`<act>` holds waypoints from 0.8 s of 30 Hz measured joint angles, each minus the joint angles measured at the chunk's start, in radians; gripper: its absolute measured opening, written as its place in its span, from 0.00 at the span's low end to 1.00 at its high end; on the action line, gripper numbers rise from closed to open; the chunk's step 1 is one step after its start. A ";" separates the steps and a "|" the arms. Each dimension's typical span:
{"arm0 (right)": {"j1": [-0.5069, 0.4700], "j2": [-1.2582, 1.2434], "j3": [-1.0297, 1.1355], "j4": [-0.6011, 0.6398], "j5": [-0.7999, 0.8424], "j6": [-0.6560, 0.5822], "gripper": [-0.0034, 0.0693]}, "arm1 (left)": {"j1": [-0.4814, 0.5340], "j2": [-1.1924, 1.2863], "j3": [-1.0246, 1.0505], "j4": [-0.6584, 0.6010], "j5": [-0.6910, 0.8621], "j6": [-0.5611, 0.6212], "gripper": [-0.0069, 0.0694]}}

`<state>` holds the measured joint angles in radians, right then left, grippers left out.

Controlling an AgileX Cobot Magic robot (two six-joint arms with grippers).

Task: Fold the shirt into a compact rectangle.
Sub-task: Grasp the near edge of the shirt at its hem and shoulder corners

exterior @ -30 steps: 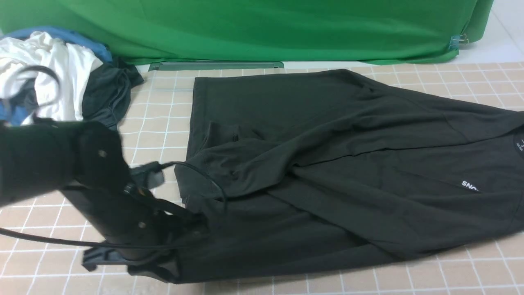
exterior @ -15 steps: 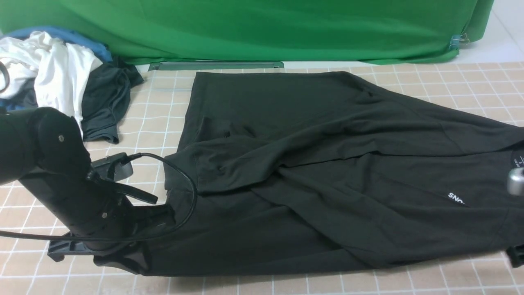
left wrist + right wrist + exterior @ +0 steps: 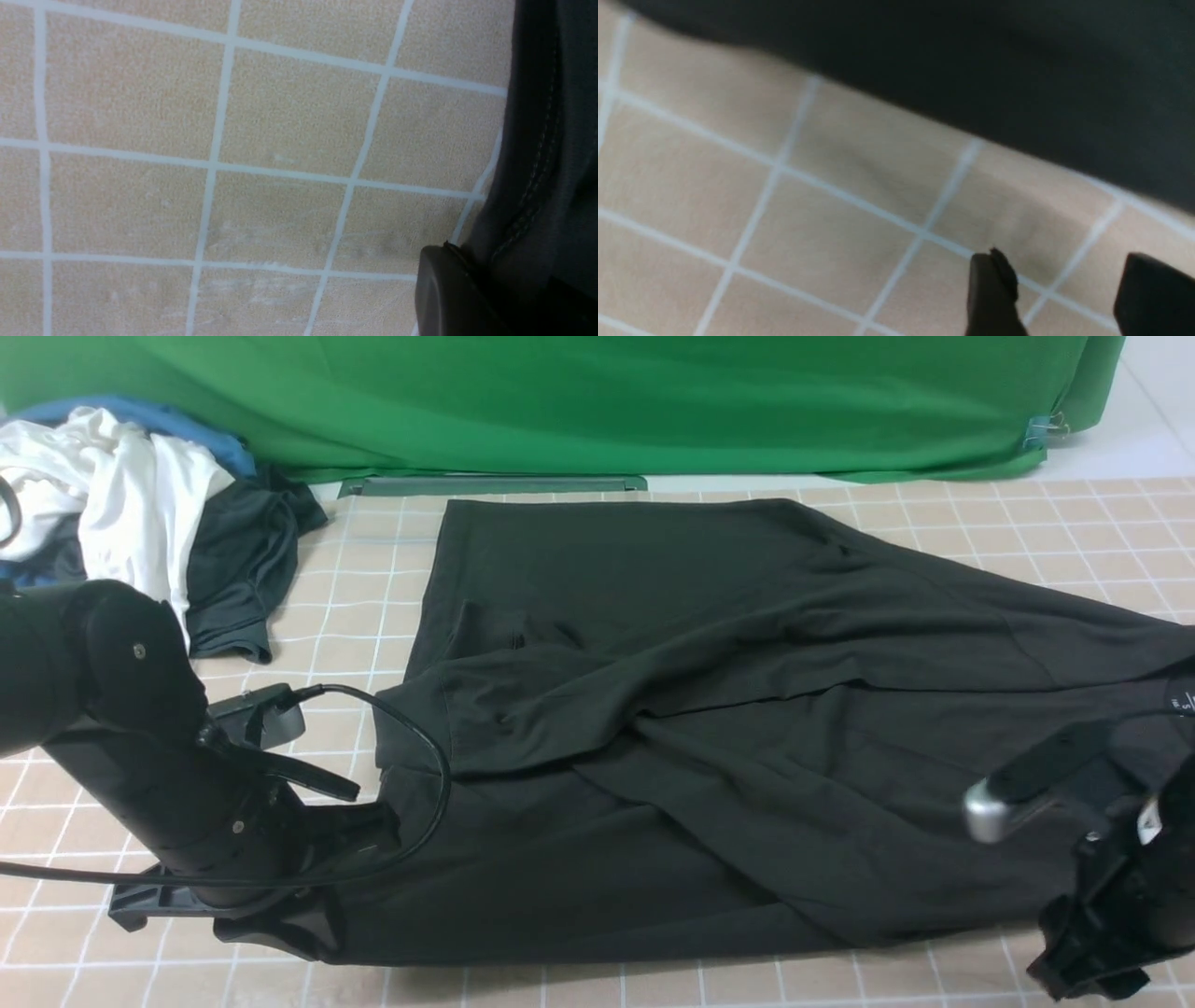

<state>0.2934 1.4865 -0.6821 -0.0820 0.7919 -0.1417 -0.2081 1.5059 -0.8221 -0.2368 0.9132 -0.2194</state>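
While the left gripper [image 3: 303, 924] bites down on the near corner of the shirt [image 3: 709, 728], jaws closed tight on the stitched hem [image 3: 537, 163], the right gripper [image 3: 1073, 298] hangs with its jaws spread wide and empty over bare checked mat [image 3: 831, 224]. The shirt's near edge lies just ahead of its fingertips, not touching. From both tools the black shirt spreads away across the mat, rumpled, with a thick diagonal fold [image 3: 653, 709] bunched between them. Here's the danger, as I judge it: pull with the left alone and that fold drags tighter instead of flattening. If the right dives in short, it pinches mat or grabs only the top layer and skews the fold. Far beyond the left gripper sits a clothes pile [image 3: 140, 513], apart from the shirt; a wide sweep could snag it.
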 joint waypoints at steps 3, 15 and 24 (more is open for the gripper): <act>0.096 0.000 0.000 -0.125 -0.034 0.050 0.57 | 0.000 0.000 0.000 0.000 0.000 0.000 0.13; 0.158 0.033 0.000 -0.336 -0.141 0.100 0.57 | 0.000 0.000 0.000 0.001 -0.022 0.000 0.13; 0.141 0.064 0.000 -0.390 -0.089 0.157 0.50 | 0.000 0.000 0.000 0.014 -0.014 0.004 0.13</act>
<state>0.4342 1.5507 -0.6821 -0.4721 0.7029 0.0152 -0.2081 1.5059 -0.8221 -0.2223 0.8996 -0.2156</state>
